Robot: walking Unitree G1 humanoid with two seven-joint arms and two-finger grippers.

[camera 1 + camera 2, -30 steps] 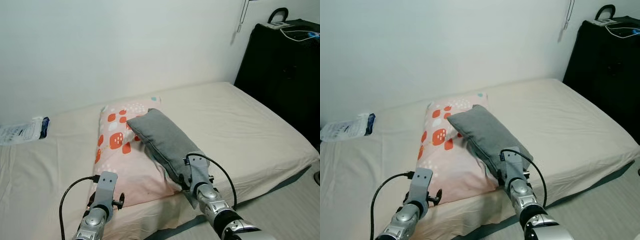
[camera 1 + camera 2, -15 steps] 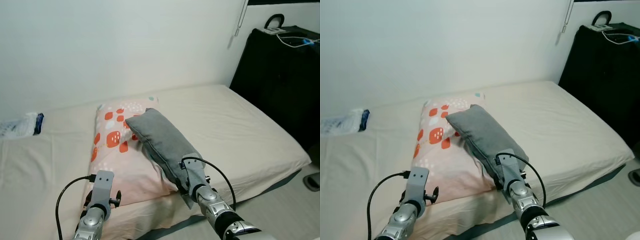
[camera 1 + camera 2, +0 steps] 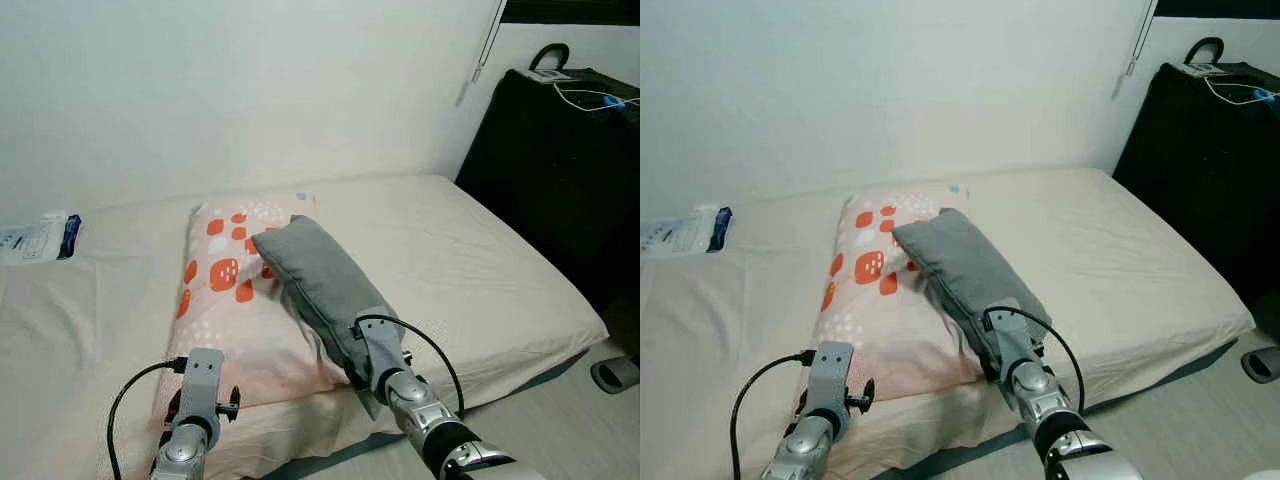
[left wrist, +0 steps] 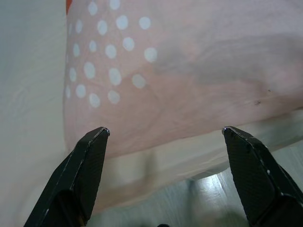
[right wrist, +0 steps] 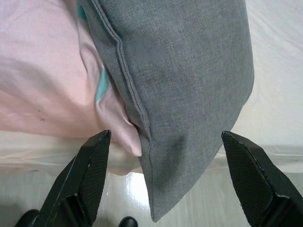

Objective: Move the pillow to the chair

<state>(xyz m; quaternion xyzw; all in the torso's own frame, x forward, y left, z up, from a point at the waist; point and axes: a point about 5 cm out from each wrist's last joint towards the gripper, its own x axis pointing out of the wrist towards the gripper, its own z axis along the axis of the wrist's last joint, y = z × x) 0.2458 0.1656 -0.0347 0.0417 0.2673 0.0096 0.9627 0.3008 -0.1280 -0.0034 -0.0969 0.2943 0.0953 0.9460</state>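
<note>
A gray pillow [image 3: 322, 285] lies in the middle of the frame, slanting across a pink pillow [image 3: 232, 300] with red spots on the bed [image 3: 480, 270]. Its near end sticks out past the bed's edge. The right gripper [image 5: 163, 177] is spread wide just in front of that end, holding nothing. At the lower left, the left gripper [image 4: 163, 177] is spread wide too, empty, facing the pink pillow's near edge. A black suitcase [image 3: 570, 160] stands at the upper right.
</note>
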